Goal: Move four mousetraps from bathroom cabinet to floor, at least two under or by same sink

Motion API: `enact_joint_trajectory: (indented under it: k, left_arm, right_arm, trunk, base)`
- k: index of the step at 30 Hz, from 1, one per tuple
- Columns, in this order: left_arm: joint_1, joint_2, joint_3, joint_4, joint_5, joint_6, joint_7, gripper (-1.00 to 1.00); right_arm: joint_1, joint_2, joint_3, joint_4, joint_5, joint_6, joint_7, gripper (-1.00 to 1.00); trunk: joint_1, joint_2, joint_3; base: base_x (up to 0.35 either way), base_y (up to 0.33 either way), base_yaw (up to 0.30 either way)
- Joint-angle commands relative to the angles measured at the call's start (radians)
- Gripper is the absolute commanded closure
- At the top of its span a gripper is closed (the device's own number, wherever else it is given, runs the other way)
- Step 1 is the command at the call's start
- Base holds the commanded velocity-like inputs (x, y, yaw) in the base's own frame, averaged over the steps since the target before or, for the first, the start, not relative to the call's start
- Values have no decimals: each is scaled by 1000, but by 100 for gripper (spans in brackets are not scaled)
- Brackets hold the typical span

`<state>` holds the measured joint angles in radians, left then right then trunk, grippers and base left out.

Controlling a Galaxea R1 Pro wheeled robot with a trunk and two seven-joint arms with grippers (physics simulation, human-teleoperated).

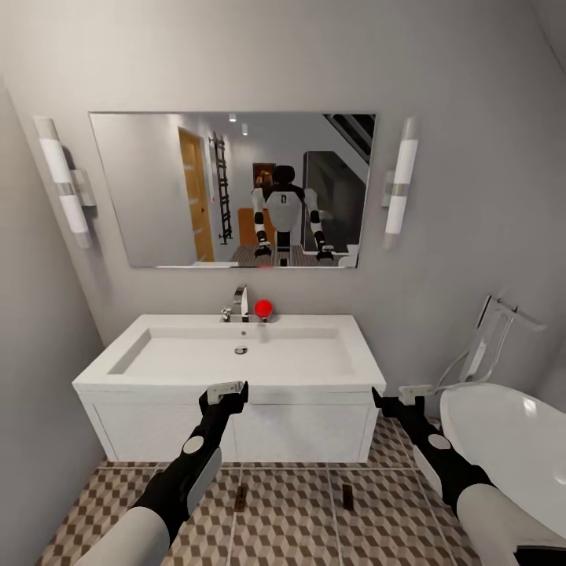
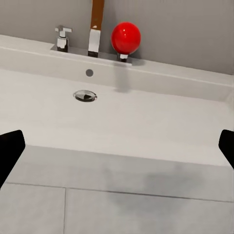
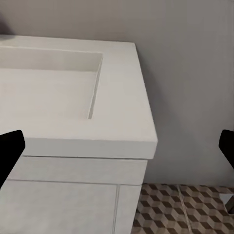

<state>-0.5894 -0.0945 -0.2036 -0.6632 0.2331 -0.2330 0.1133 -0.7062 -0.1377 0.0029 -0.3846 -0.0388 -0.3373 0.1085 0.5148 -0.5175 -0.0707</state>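
Observation:
Two small flat brown mousetraps (image 1: 240, 497) (image 1: 347, 495) lie on the cube-patterned bathroom floor (image 1: 299, 523) in front of the white sink vanity (image 1: 157, 428). The floor also shows in the right wrist view (image 3: 185, 209). My left gripper (image 1: 228, 391) is open and empty in front of the vanity's front edge, facing the basin (image 2: 146, 122). My right gripper (image 1: 409, 391) hangs open and empty off the vanity's right corner (image 3: 146, 141). The cabinet itself is in view. In the mirror (image 1: 157, 189), an orange-brown piece of furniture stands behind my reflection.
A white bathtub (image 1: 511, 440) with a chrome fixture (image 1: 491, 330) stands close on the right. A faucet (image 1: 240, 303) and a red ball (image 1: 264, 308) sit at the basin's back edge. The left wall is near. Wall lamps (image 1: 63, 185) flank the mirror.

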Motion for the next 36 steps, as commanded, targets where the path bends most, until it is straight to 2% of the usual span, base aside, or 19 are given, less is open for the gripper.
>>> enact_joint_trajectory:
  k: [1, 17, 36]
  left_arm:
    - [-1, 1, -7, 1, 8, -4, 8, -100]
    - [-1, 1, -7, 1, 8, -5, 8, -100]
    - [-1, 1, -6, 1, 8, -5, 8, -100]
  right_arm:
    - [-1, 0, 0, 1, -4, -3, 5, -100]
    - [-1, 0, 2, 1, -4, -3, 5, -100]
    - [-1, 0, 2, 1, -4, -3, 5, -100]
  trunk:
    - [-3, 6, 1]
    - [-65, 118, 51]
    - [-65, 118, 51]
  base:
    - [0, 0, 0]
    - [0, 0, 0]
    - [0, 0, 0]
